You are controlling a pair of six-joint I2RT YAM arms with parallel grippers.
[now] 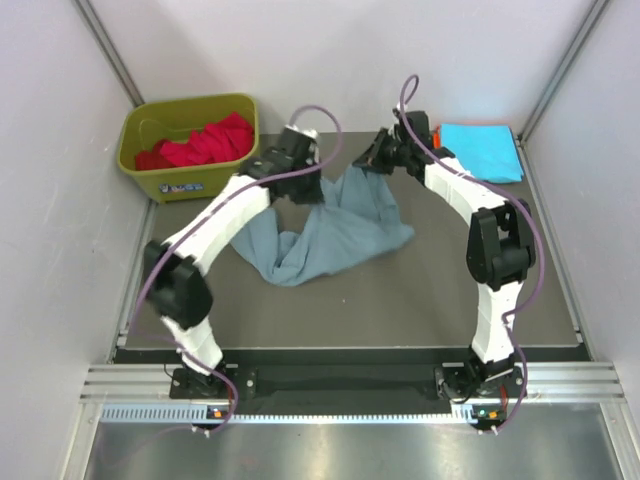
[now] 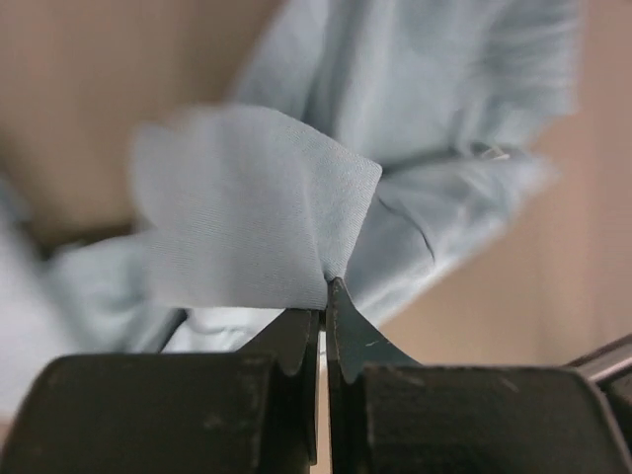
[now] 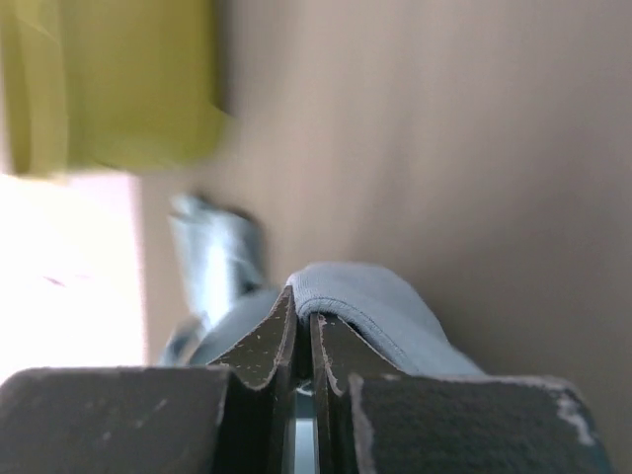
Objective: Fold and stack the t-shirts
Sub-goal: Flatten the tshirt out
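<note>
A dusty grey-blue t-shirt [image 1: 335, 235] lies crumpled in the middle of the dark mat, its far edge lifted between both arms. My left gripper [image 1: 312, 187] is shut on a fold of this shirt [image 2: 257, 227], the cloth pinched between its fingertips [image 2: 341, 306]. My right gripper [image 1: 368, 165] is shut on a ribbed hem of the same shirt [image 3: 375, 296]. A bright cyan t-shirt [image 1: 482, 150] lies folded flat at the far right corner. A red t-shirt [image 1: 205, 142] sits bunched inside the bin.
An olive-green plastic bin [image 1: 170, 175] stands at the far left corner, seen blurred in the right wrist view [image 3: 109, 89]. White walls close in the mat [image 1: 400, 300] on three sides. A metal rail [image 1: 330, 385] runs along the near edge.
</note>
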